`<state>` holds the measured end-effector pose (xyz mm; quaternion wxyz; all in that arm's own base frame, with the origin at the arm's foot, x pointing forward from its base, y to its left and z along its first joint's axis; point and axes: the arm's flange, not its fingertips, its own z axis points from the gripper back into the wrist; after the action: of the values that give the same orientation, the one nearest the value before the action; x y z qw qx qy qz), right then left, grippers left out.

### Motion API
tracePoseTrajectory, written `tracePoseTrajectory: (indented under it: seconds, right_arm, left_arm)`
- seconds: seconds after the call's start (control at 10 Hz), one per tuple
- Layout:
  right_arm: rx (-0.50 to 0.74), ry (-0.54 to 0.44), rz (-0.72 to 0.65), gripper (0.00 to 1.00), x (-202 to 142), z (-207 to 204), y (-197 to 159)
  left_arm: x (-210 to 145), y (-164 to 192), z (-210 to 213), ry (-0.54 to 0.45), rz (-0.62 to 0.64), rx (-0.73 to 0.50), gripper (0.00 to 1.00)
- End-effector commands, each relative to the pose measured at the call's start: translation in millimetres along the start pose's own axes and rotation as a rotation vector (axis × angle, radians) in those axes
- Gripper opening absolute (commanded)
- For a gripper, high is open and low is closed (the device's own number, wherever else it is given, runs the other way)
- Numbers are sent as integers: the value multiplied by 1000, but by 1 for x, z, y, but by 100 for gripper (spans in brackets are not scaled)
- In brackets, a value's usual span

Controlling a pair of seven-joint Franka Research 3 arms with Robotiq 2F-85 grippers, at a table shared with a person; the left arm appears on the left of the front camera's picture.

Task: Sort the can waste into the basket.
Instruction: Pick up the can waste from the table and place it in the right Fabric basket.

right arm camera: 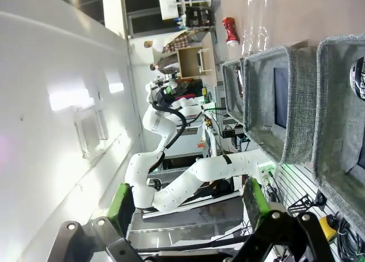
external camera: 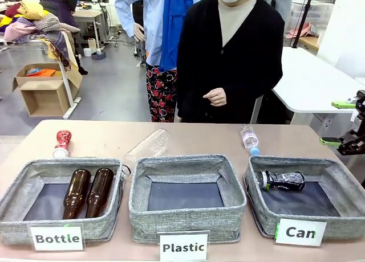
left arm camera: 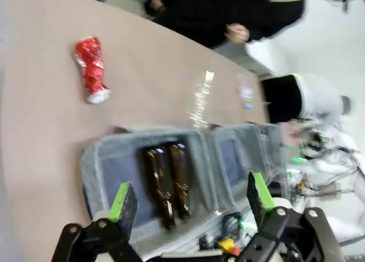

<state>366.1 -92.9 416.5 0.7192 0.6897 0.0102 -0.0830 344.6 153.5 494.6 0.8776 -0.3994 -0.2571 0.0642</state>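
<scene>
**Front view:** The black can [external camera: 280,180] lies on its side in the Can basket [external camera: 342,226], near the far wall at eleven o'clock on its floor. The red can [external camera: 61,143] rests on open table, just past the Bottle bin [external camera: 16,189] rim at eleven o'clock. The right gripper [external camera: 337,123] hangs at the three o'clock edge, off the table's side, with its jaws apart and nothing between them.

**Left wrist view:** The left gripper [left arm camera: 190,196] is spread wide and empty outside the front view. The red can [left arm camera: 91,68] sits at eleven o'clock on bare tabletop, clear on all sides.

**Right wrist view:** The right gripper [right arm camera: 188,200] stands apart and empty beside the table. The basket [right arm camera: 336,114] wall fills three o'clock, with the black can's [right arm camera: 358,74] end at the frame's edge. The red can [right arm camera: 229,29] lies at one o'clock.
</scene>
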Motion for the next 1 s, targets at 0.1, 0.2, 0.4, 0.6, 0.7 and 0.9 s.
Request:
tracePoseTrajectory:
  seconds: [0.1, 0.2, 0.4, 0.6, 0.7, 0.9]
  right_arm:
    - [0, 10, 17, 100, 1, 3, 2]
    - [0, 10, 17, 100, 1, 3, 2]
    - [0, 10, 17, 100, 1, 3, 2]
    - [0, 10, 17, 100, 1, 3, 2]
    - [0, 10, 17, 100, 1, 3, 2]
    - [0, 10, 17, 100, 1, 3, 2]
  left_arm:
    - [32, -43, -74, 105, -35, 344, 100]
    - [47, -51, -101, 111, -39, 436, 100]
    - [72, -56, -157, 266, -116, 519, 100]
    - [96, -50, -190, 364, -144, 636, 100]
    - [101, -46, -199, 360, -144, 644, 100]
    - [86, -36, -207, 343, -149, 642, 100]
